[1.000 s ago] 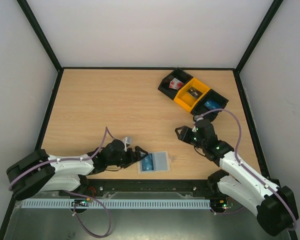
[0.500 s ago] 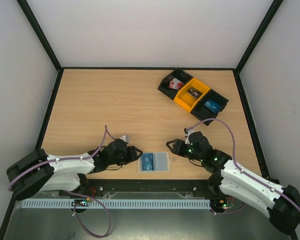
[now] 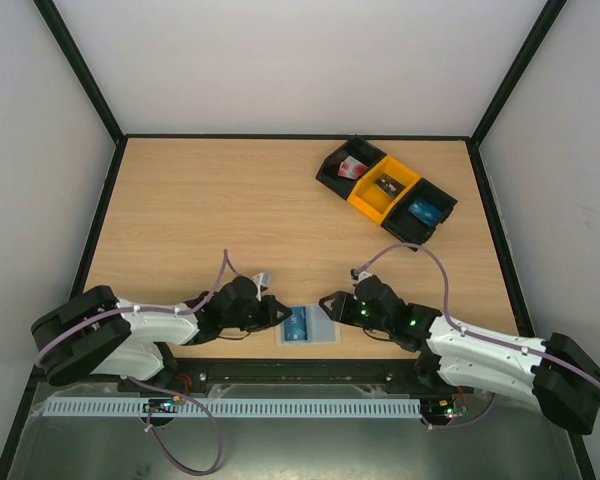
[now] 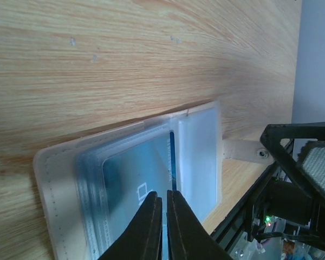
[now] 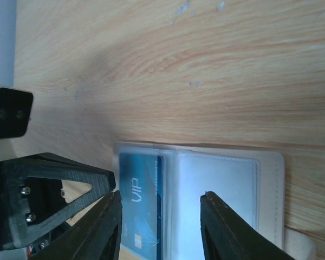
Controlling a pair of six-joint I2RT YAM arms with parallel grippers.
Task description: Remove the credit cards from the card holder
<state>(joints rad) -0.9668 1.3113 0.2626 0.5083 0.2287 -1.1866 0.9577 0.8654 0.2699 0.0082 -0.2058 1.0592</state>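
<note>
The card holder [image 3: 323, 325] lies flat near the table's front edge, between my two grippers. A blue credit card [image 3: 296, 325] shows through its left pocket, and the other pocket looks empty. My left gripper [image 3: 279, 313] is at the holder's left end. In the left wrist view its jaws [image 4: 164, 201] are shut just over the credit card [image 4: 135, 179] in the card holder [image 4: 200, 141], and I see nothing between them. My right gripper [image 3: 329, 303] hangs open over the card holder [image 5: 227, 181], with its fingers either side of the fold beside the credit card [image 5: 141, 187].
Three joined bins stand at the back right. A black bin [image 3: 338, 172] holds a red-and-white item, a yellow bin [image 3: 374, 200] holds a small dark item, and another black bin [image 3: 417, 222] holds a blue card [image 3: 425, 210]. The metal front rail [image 3: 280, 372] runs just in front of the holder.
My left gripper has shut over the holder's left pocket. My right arm has swung down and left from mid-table to the holder's right side, its jaws narrowing slightly.
</note>
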